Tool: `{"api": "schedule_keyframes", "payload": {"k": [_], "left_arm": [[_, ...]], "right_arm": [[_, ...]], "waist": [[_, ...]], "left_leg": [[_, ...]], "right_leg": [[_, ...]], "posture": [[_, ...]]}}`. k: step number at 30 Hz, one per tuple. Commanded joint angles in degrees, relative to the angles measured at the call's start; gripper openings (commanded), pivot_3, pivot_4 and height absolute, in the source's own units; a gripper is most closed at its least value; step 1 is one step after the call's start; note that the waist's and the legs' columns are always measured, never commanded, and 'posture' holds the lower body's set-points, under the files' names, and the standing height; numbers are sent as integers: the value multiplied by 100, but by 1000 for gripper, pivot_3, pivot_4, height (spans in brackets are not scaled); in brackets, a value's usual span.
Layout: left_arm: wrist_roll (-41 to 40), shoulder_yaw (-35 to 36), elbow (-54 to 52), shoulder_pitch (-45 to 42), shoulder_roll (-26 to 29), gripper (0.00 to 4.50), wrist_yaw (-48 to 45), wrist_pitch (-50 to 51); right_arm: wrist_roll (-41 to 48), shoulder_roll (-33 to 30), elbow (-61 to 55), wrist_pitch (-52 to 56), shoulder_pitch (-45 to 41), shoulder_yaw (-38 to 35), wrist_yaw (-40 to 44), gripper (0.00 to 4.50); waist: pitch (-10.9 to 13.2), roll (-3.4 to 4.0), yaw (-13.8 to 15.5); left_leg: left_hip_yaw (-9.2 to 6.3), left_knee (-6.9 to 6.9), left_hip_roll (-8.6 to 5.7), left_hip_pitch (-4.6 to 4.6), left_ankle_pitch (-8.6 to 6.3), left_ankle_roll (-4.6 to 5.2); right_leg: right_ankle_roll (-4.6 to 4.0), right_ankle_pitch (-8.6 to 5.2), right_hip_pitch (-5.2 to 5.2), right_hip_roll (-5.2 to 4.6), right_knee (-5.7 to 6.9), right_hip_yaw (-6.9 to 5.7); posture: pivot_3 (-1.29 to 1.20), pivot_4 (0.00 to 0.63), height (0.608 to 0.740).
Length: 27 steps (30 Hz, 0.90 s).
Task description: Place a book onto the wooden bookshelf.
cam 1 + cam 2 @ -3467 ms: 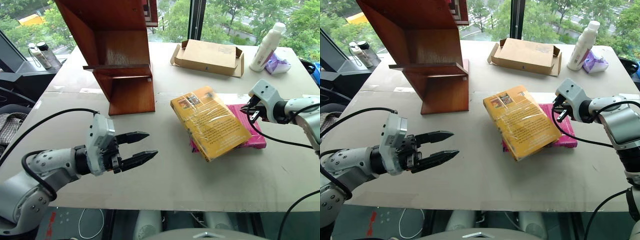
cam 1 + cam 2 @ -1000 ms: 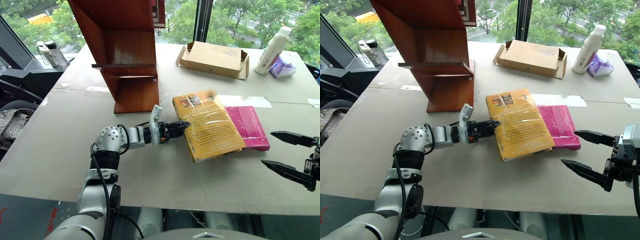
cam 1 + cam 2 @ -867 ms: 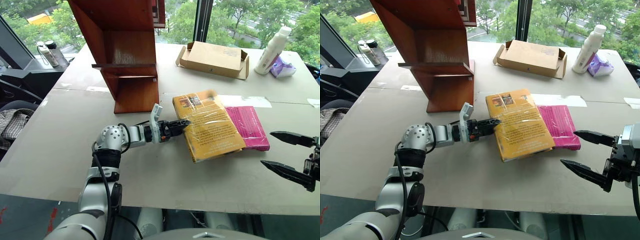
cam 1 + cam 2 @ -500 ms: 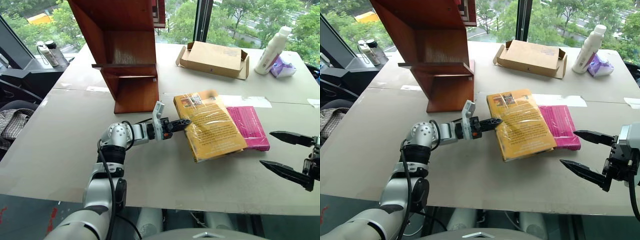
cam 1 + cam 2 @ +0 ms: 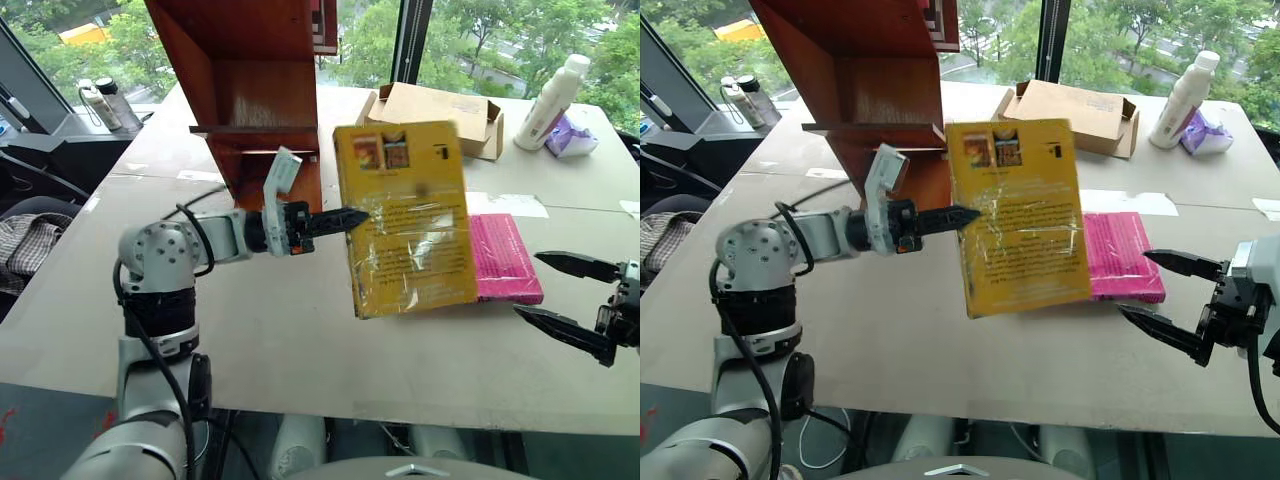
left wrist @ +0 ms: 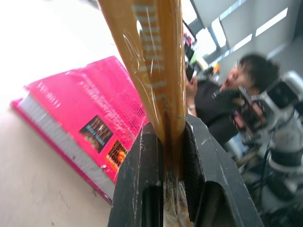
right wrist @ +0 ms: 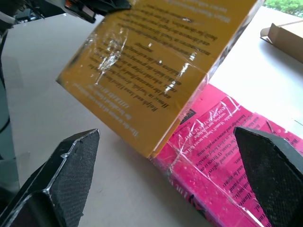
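Now your left gripper (image 5: 352, 215) is pinching the thick yellow-orange plastic-wrapped book (image 5: 407, 215) by its edge, holding it upright above the table (image 5: 270, 330), just beside the reddish-brown wooden bookshelf (image 5: 250, 90). Your right gripper (image 5: 570, 300) is waiting with fingers spread wide near the flat magenta-pink book (image 5: 505, 260).

Pink book (image 5: 505, 258) lying flat on the tabletop (image 5: 300, 340). Farther back from it there's an open cardboard box (image 5: 440, 110), and to the right of the box a white bottle (image 5: 552, 88) standing next to a crumpled purple packet (image 5: 574, 133).
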Motion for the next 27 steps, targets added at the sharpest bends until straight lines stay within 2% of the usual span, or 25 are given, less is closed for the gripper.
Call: {"api": "schedule_keyframes", "payload": {"k": [1,7,11,18,22,27], "left_arm": [[1165,-650,-774,-324,361,26,-463,-1585],[3514,-1382,-666,-1513,761,26,-607,-4345],[4400,-1626,-301,-2132,938,26,-664,-4964],[5179,-1740,10,-2954,1532,26,-1148,-4988],[6084,-2213,142,-3214,2409,26,-1700,-4410],[6890,-2577,205,-3349,3036,26,-2269,-4014]], "right_arm": [[-43,60,242,-237,-22,-341,14,4500],[-359,-1,1003,-653,-529,-47,92,4500],[-632,22,1408,-904,-917,322,178,4500],[-950,38,2057,-1340,-1634,856,373,4500],[-1154,13,2485,-1599,-2245,1200,475,4500],[-1294,12,2965,-1879,-2951,1470,614,4500]], "waist": [[0,0,-7],[4,-2,-21],[1,3,-21],[22,5,-30],[41,20,-62],[65,38,-30]], "left_leg": [[1,-2,-2,2,0,0],[4,0,-2,7,0,1],[7,-5,-2,7,0,2],[10,-4,5,-1,1,1],[18,-4,6,2,2,-1],[25,1,9,2,3,-2]], "right_leg": [[0,0,0,1,-1,1],[-2,0,0,12,0,12],[0,-1,-1,13,-8,15],[30,7,-10,25,-11,17],[46,-2,-12,26,-8,23],[48,-4,-23,28,13,27]], "posture": [[0,150,733],[0,150,733],[0,150,733],[0,150,733],[0,150,733],[0,150,733]]}}
